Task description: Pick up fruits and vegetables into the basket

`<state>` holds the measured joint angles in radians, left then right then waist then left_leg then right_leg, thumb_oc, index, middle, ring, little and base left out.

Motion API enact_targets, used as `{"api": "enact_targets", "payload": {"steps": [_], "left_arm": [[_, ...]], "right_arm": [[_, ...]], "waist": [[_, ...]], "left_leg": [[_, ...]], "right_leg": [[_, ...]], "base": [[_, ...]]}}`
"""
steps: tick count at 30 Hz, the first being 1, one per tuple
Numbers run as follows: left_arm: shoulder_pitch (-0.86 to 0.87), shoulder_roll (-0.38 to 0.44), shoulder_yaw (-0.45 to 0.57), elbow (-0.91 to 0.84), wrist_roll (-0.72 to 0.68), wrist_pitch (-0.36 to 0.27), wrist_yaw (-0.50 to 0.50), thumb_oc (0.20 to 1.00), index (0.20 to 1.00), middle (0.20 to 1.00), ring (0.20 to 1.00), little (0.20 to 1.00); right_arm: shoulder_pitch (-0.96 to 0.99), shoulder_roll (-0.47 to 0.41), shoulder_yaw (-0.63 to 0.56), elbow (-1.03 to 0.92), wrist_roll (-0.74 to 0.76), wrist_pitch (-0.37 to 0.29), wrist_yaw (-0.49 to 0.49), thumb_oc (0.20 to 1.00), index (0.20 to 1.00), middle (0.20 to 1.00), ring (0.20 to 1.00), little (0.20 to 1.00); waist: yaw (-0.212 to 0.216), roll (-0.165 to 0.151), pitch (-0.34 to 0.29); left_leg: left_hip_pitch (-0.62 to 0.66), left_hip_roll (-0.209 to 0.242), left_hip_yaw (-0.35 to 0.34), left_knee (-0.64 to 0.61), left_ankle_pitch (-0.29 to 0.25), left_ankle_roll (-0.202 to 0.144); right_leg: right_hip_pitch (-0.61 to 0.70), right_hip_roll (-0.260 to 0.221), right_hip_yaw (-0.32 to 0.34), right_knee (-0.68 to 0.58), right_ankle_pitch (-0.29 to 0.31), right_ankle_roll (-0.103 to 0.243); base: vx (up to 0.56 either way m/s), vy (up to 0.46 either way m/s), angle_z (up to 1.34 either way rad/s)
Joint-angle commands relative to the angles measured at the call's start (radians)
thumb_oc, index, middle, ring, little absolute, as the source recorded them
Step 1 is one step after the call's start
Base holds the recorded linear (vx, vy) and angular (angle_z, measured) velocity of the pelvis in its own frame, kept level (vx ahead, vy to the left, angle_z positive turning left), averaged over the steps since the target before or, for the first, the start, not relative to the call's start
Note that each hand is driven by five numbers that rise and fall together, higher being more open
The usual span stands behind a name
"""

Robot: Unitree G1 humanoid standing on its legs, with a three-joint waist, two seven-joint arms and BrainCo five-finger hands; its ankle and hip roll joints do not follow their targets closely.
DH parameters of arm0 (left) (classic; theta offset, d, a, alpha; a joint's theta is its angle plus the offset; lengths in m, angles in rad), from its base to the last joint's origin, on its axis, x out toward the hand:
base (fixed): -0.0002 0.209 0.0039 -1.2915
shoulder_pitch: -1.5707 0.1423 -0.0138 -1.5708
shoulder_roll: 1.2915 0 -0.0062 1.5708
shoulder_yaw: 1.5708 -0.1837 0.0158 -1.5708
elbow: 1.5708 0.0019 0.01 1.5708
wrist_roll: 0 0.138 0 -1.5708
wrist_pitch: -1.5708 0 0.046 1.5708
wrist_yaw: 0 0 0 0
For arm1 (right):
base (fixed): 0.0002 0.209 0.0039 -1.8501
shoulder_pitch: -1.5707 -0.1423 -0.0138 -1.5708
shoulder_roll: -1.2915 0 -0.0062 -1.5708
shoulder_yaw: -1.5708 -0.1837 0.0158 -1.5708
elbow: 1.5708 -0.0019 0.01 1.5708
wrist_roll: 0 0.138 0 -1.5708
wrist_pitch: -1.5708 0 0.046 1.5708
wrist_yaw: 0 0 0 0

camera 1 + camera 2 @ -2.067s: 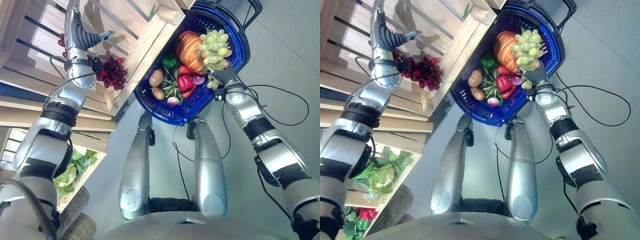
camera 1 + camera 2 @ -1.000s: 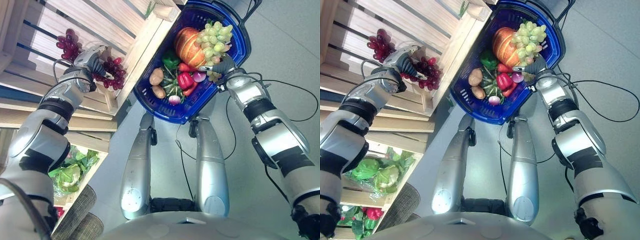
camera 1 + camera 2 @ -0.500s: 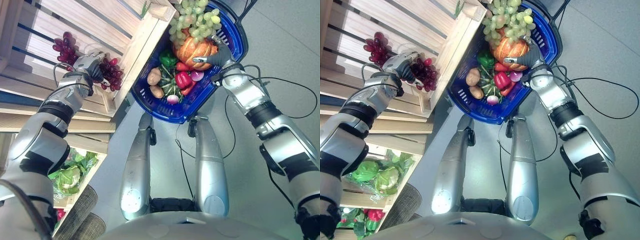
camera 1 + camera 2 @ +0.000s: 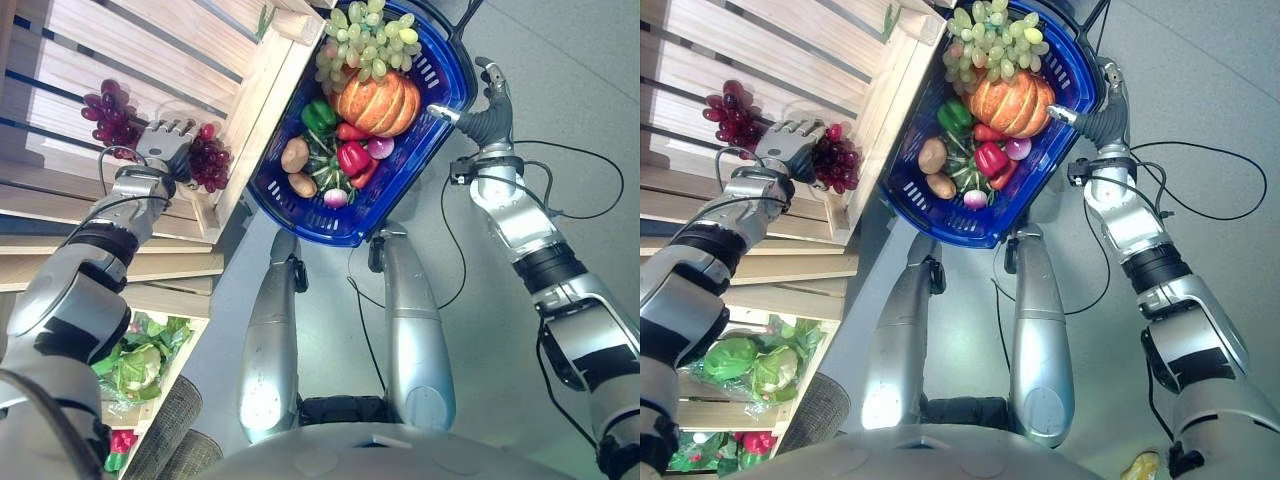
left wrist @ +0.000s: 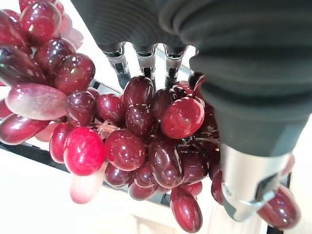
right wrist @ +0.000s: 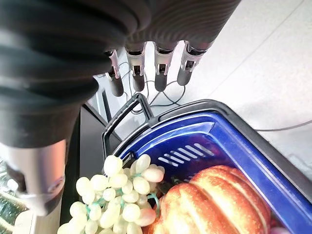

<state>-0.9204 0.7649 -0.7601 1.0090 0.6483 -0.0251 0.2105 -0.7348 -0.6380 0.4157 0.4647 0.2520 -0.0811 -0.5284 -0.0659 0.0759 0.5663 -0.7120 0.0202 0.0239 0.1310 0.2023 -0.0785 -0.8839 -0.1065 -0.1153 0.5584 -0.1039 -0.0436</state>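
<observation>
right robot hand lifted off green grapes, fingers relaxed, beside basket

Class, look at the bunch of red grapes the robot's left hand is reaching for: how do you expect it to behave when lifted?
The red grapes would probably sag and swing, since many separate berries hang loosely. Their glossy skins look slippery against the left hand.

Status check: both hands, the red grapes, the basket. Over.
Left hand open at red grapes in wooden crate. Right hand open, beside blue basket. Green grapes in basket. Path clear.
</observation>
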Motion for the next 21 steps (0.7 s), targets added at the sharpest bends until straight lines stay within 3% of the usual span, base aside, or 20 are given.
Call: {"api": "enact_targets", "payload": {"steps": [1, 11, 17, 21], "left_arm": [[0.067, 0.022, 0.004, 0.052, 0.060, -0.001, 0.012, 1.000, 1.000, 1.000, 1.000, 1.000], [0.070, 0.004, -0.013, 0.112, 0.128, 0.021, 0.131, 1.000, 1.000, 1.000, 1.000, 1.000], [0.055, -0.006, -0.011, 0.167, 0.178, 0.044, 0.203, 1.000, 1.000, 1.000, 1.000, 1.000], [0.051, -0.019, -0.009, 0.189, 0.221, 0.096, 0.270, 1.000, 1.000, 1.000, 1.000, 1.000]], "right_arm": [[0.042, -0.030, -0.037, -0.043, 0.005, -0.064, -0.087, 1.000, 1.000, 1.000, 1.000, 1.000], [0.020, -0.004, -0.127, 0.204, 0.165, -0.169, -0.229, 1.000, 1.000, 1.000, 1.000, 1.000], [-0.024, 0.000, -0.157, 0.352, 0.213, -0.214, -0.220, 1.000, 1.000, 1.000, 1.000, 1.000], [-0.035, 0.001, -0.163, 0.404, 0.224, -0.232, -0.209, 1.000, 1.000, 1.000, 1.000, 1.000]], "waist": [[-0.019, 0.006, -0.046], [-0.002, -0.001, -0.046], [0.012, -0.010, -0.046], [0.019, -0.014, -0.046]], "left_leg": [[-0.013, -0.011, 0.059, 0.159, -0.149, 0.003], [-0.033, -0.008, 0.047, 0.167, -0.158, 0.008], [-0.058, -0.006, 0.035, 0.184, -0.163, 0.012], [-0.073, -0.009, 0.025, 0.188, -0.164, 0.018]], "right_leg": [[0.100, 0.031, 0.007, -0.194, 0.100, 0.115], [0.094, 0.038, 0.002, -0.199, 0.103, 0.116], [0.076, 0.041, -0.005, -0.194, 0.108, 0.116], [0.062, 0.047, -0.004, -0.192, 0.110, 0.114]], "base": [[-0.02, -0.032, 0.01], [-0.01, -0.005, 0.00], [0.00, 0.000, 0.00], [0.00, -0.009, 0.03]]}}
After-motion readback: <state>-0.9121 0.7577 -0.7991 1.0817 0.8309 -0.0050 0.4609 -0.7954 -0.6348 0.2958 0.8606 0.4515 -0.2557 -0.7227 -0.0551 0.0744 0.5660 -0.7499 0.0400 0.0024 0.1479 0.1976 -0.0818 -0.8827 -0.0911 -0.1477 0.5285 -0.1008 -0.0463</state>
